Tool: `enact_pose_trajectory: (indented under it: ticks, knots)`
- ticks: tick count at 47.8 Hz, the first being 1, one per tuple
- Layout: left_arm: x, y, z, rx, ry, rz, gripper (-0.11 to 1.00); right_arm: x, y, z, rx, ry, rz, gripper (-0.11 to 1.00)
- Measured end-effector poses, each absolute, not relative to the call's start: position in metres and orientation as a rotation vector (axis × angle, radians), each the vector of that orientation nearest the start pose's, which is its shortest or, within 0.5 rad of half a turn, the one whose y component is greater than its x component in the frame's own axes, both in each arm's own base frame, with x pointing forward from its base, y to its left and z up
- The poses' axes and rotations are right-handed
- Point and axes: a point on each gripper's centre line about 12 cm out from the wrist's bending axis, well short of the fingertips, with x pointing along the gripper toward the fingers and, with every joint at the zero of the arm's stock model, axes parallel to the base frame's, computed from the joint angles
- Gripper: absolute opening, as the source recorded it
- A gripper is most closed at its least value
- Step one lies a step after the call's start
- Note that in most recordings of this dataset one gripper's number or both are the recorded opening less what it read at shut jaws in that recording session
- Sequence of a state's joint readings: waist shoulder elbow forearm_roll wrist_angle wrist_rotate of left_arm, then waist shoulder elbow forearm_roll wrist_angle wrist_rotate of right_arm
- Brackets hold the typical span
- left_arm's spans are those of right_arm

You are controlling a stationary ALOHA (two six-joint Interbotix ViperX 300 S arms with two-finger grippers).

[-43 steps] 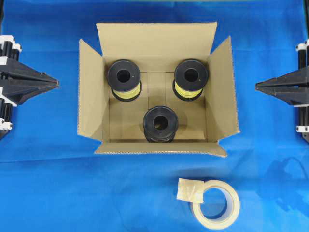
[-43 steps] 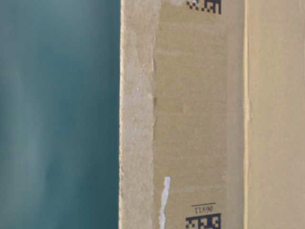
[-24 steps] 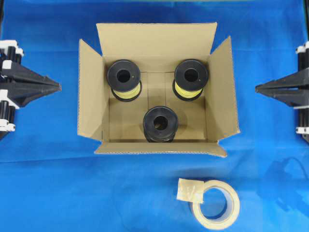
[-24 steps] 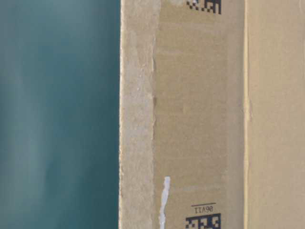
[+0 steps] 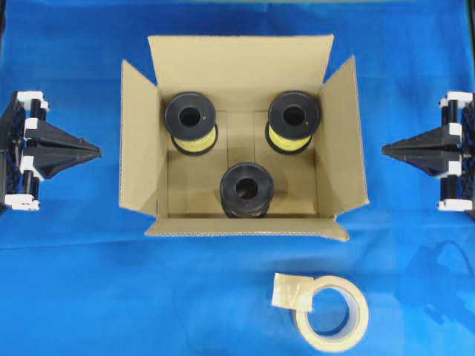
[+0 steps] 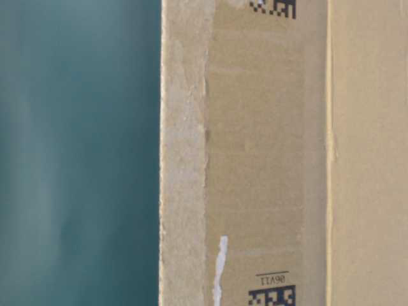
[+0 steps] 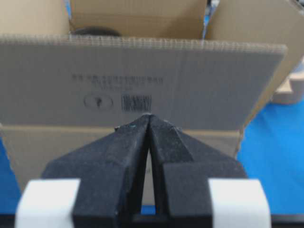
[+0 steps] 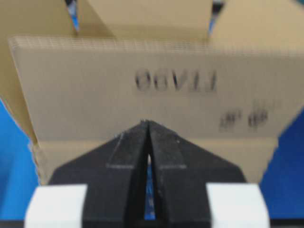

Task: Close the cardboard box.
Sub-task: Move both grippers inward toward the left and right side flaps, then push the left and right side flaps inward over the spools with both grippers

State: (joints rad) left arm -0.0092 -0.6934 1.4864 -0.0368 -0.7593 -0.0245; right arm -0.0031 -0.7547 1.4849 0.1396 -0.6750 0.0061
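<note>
The cardboard box stands in the middle of the blue cloth with all four flaps standing open. Its brown outer wall with black square codes fills most of the table-level view. My left gripper is shut and empty, pointing at the box's left flap from a short way off. On the other side my right gripper is also shut and empty, facing the right flap without touching it.
Three black spools sit inside the box: two with yellow wire at the back, a dark one at the front. A roll of pale tape lies on the cloth in front of the box.
Both grippers have moved inward toward the box's side flaps, the left one also dropping slightly lower in the overhead view. The box and spools have not moved.
</note>
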Motion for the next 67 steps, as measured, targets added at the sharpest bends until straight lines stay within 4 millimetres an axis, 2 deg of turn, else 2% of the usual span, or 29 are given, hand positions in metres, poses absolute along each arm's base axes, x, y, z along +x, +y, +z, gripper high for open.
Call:
enact_pose_trajectory:
  ticks: [12, 22, 39, 53, 60, 67]
  knots:
    - [0.192, -0.001, 0.161, -0.046, 0.08, 0.009, 0.0, 0.185, -0.014, 0.163, 0.117, 0.083, -0.12, 0.0]
    - [0.205, -0.001, 0.163, -0.046, 0.074, 0.011, 0.0, 0.191, -0.014, 0.168, 0.142, 0.062, -0.121, 0.0]
    - [0.253, -0.002, 0.171, -0.034, 0.065, 0.009, 0.0, 0.246, -0.012, 0.18, 0.133, 0.124, -0.11, 0.0]
    - [0.298, -0.003, 0.177, -0.022, 0.059, 0.01, 0.0, 0.293, -0.012, 0.177, 0.129, 0.156, -0.108, 0.0]
    - [0.311, -0.003, 0.174, -0.02, 0.092, 0.008, 0.0, 0.306, -0.012, 0.175, 0.13, 0.177, -0.109, 0.0]
    - [0.319, -0.004, 0.174, -0.02, 0.108, 0.007, 0.0, 0.309, -0.011, 0.175, 0.128, 0.184, -0.105, 0.0]
